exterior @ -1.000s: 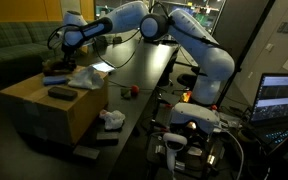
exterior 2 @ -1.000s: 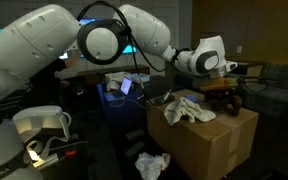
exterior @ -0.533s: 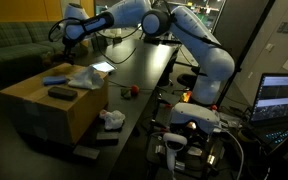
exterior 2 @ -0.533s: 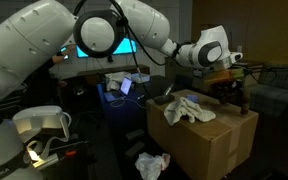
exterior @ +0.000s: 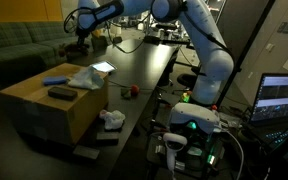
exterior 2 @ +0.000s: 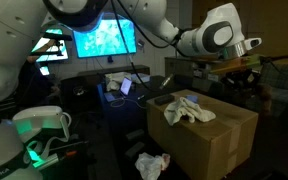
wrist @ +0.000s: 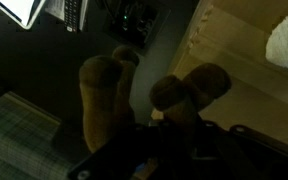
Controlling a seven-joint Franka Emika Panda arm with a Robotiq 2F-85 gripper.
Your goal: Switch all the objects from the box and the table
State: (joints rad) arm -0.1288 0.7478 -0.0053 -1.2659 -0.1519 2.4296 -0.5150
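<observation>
I'm hanging high over the box (exterior: 44,115) edge, my gripper (exterior: 80,33) drawn nearly closed, and it pinches a brown plush toy. Box top: white cloth (exterior: 87,76), blue item (exterior: 56,80), dark block (exterior: 61,93). On the table (exterior: 144,60): red ball (exterior: 132,90), crumpled rag (exterior: 111,118).

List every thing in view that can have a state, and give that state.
gripper: up in the air, shut; holding a brown plush toy
box: upright, things on top
white cloth: crumpled on the box
blue item: flat on the box
red ball: resting on the table
laptop screen: lit
</observation>
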